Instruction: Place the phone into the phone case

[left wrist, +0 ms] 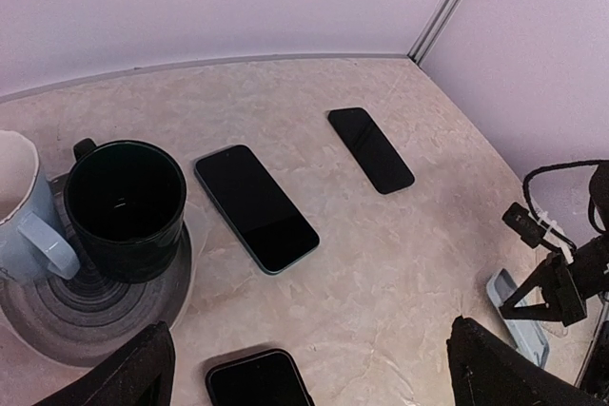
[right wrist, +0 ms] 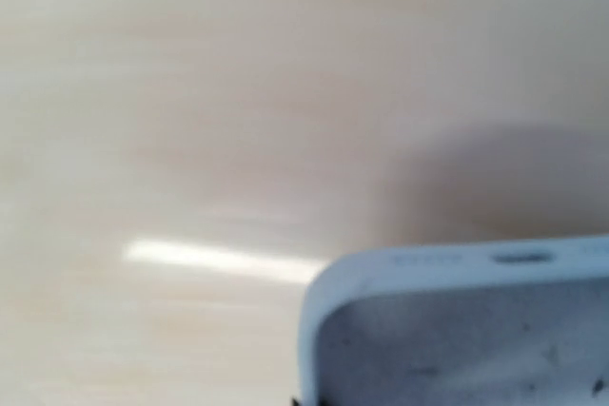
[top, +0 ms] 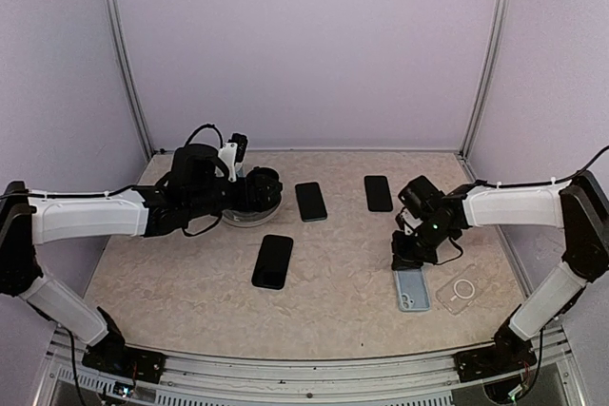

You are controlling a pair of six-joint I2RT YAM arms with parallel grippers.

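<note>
Three dark phones lie face up: one near the middle [top: 272,261] [left wrist: 259,379], one further back [top: 310,201] [left wrist: 257,206] and one at the back right [top: 378,193] [left wrist: 371,149]. A light blue phone case [top: 412,289] [right wrist: 457,330] lies on the right, hollow side up. My right gripper [top: 410,256] is down at the case's far end, shut on its rim. In the blurred right wrist view the case fills the lower right and the fingers barely show. My left gripper [top: 255,189] [left wrist: 309,349] hovers open above the table at the left, holding nothing.
A clear case [top: 459,294] lies just right of the blue one. A black mug [left wrist: 124,206] and a pale blue mug [left wrist: 24,206] stand on a grey round coaster [top: 249,219] [left wrist: 86,316] under my left gripper. Walls close in the back and sides.
</note>
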